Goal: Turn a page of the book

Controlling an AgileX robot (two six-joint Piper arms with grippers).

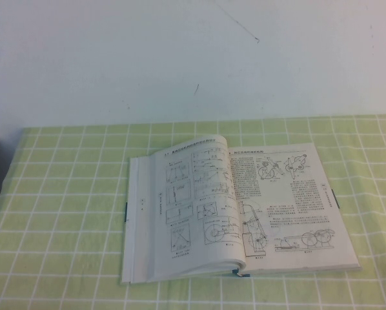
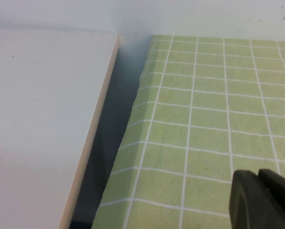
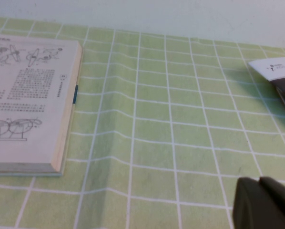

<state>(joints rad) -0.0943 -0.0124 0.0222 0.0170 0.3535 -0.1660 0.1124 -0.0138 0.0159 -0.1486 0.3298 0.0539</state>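
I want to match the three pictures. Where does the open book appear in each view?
High view: the book lies open at centre.
Left wrist view: not in it; left gripper shows at the corner.
Right wrist view: its right-hand page at the edge; right gripper at the corner.
Shared landmark: green checked cloth.

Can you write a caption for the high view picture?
Open book of machine drawings lying flat on a green checked tablecloth.

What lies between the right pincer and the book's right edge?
Nothing visible. In the right wrist view only bare green checked cloth separates the right pincer from the book. The left pincer sits over cloth too, away from the book.
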